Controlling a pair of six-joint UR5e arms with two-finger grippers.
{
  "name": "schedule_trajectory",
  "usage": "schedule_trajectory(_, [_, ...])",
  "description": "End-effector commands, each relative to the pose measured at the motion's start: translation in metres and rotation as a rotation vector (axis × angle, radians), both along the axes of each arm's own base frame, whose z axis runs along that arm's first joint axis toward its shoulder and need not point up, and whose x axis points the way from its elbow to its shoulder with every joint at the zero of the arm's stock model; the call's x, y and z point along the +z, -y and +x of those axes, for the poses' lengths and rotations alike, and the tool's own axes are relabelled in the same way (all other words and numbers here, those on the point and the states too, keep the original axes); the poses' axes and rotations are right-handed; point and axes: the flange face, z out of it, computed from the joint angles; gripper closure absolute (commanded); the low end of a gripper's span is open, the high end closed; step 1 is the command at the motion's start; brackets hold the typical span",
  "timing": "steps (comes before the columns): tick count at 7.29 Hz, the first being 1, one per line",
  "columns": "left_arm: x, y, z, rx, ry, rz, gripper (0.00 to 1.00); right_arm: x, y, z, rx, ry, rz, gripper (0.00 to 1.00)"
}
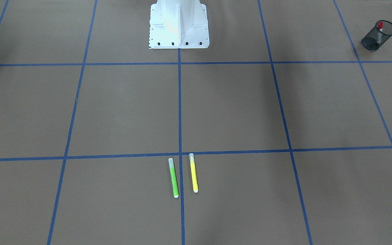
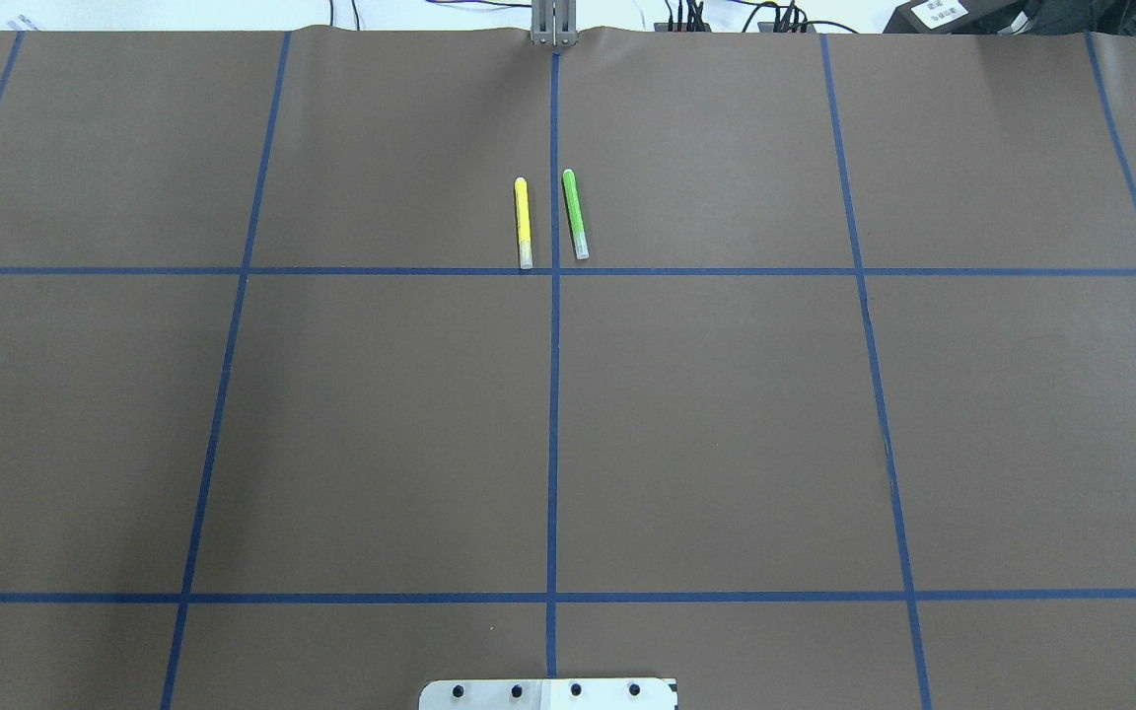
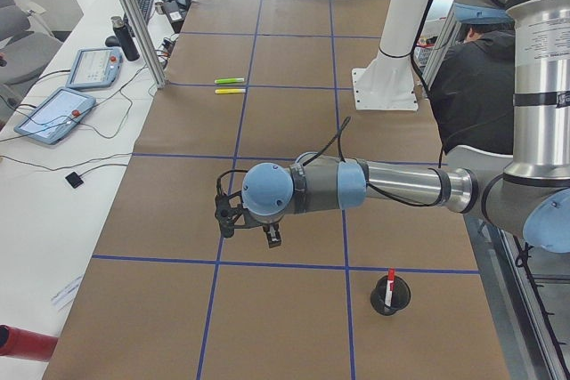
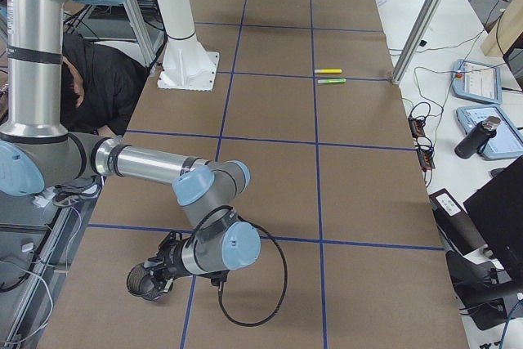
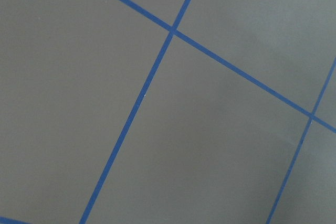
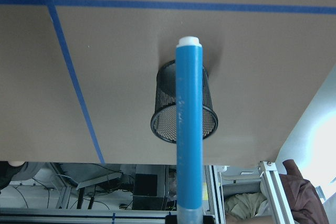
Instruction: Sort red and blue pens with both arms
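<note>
the sort looks about half done, and the second half is close. the red pen stands cap-up inside the left mesh cup, so that colour is dealt with. the left arm reaches out over bare counter, apart from that cup, and the left fingers hang above the brown paper. they show only in the side view, where they stand wide open and carry nothing. the left wrist view gives nothing but paper and blue tape lines.

the blue pen is in the grip of the right fingers, which are closed on its pale-capped end at the bottom edge of the wrist view. the barrel points out with its white tip over the right mesh cup, which sits near the counter's edge on the robot's right and looks empty. the pen is above the cup, not yet in it.

what is left, as i judge it, is to line the tip up with the cup's mouth, lower it and let go. the green marker and yellow marker lie side by side at the far middle of the counter, one on each side of a tape line. they belong to neither colour, so they should stay put.
</note>
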Motion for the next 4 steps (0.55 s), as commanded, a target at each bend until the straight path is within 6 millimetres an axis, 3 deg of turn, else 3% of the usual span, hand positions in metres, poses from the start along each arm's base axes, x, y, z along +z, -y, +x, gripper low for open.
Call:
schedule_trajectory(1, [-0.006, 0.006, 0.009, -0.001, 0.005, 0.035, 0.0, 0.02, -0.056, -0.013, 0.016, 0.035, -0.145, 1.0])
schedule_trajectory(4, [-0.007, 0.008, 0.015, 0.012, 0.003, 0.04, 0.0, 0.037, -0.066, -0.02, 0.056, 0.061, -0.193, 1.0])
